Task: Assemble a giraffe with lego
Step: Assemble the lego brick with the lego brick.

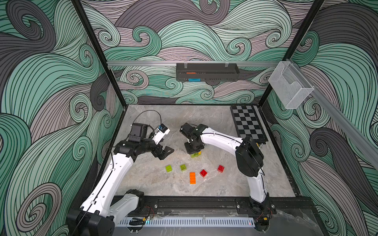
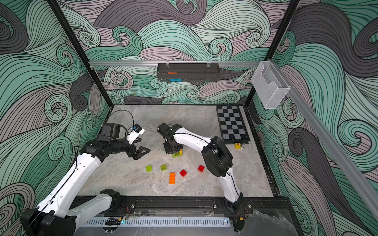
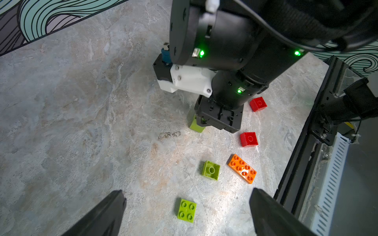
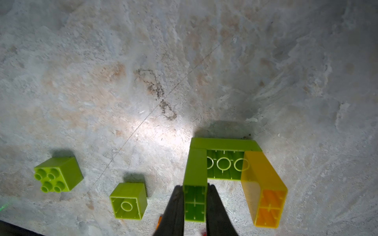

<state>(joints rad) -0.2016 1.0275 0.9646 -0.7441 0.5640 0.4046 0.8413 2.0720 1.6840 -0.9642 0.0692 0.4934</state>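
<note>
In both top views we see a grey marble table [image 1: 153, 188] with two white-and-black robot arms. Just right of the frame's centre, the right gripper [image 4: 195, 190] points down, its jaws closed on the green leg brick [image 4: 195, 163] of the half-built giraffe [image 1: 195, 154]. The right wrist view shows this figure upside down. Its long green body brick [image 4: 225, 144] lies lowest, and the green leg and a yellow leg brick [image 4: 263, 183] rise from it, hollow ends up.

Left of centre, the left gripper [image 3: 187, 191] hangs above the table, jaws wide apart, holding nothing.

Lower in the frame, five loose bricks lie in a shallow arc:
- a studs-up lime brick [image 1: 168, 168]
- a hollow-side-up lime brick [image 1: 183, 167]
- a long orange brick [image 1: 192, 178]
- a nearer red brick [image 1: 203, 172]
- a farther red brick [image 1: 221, 168]

A chessboard [image 1: 248, 123] lies at the table's upper right.
</note>
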